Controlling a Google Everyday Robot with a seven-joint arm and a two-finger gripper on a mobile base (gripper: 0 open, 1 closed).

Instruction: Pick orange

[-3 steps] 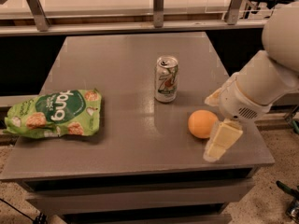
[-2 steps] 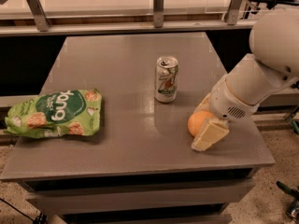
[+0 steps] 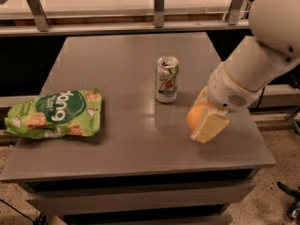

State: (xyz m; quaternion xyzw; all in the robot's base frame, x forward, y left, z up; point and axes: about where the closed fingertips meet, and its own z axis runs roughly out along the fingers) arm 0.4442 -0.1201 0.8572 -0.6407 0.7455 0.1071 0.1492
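Because the near one of the fingers [image 3: 210, 125] lies across the front of the orange [image 3: 193, 116], only the fruit's left half shows. The far finger is mostly hidden behind the fruit and under the pale wrist housing, with just a corner of it peeking out above. The gripper [image 3: 200, 118] sits low over the right front part of the desk [image 3: 117, 60], its fingers narrowed onto the orange, one on each side and touching it. Whether the fruit rests on the desk or is just off it is hard to make out. The arm [image 3: 262, 55] rises up and to the right of the fingers and is cut off by the top right corner.

Left of the fingers and a little farther back, a silver-green soda can [image 3: 167, 78] stands upright, near but apart from the orange. Far to the left lies a green snack bag [image 3: 56, 114], flat, its lettering upside down and its left end hanging past the desk's left edge.

Bare desk surface runs between the bag and the fingers and behind the can. The desk's right edge is just right of the fingers and its front edge is near. Beyond the back edge stands a metal rail [image 3: 159, 6], and to the right lies speckled floor [image 3: 276, 163].
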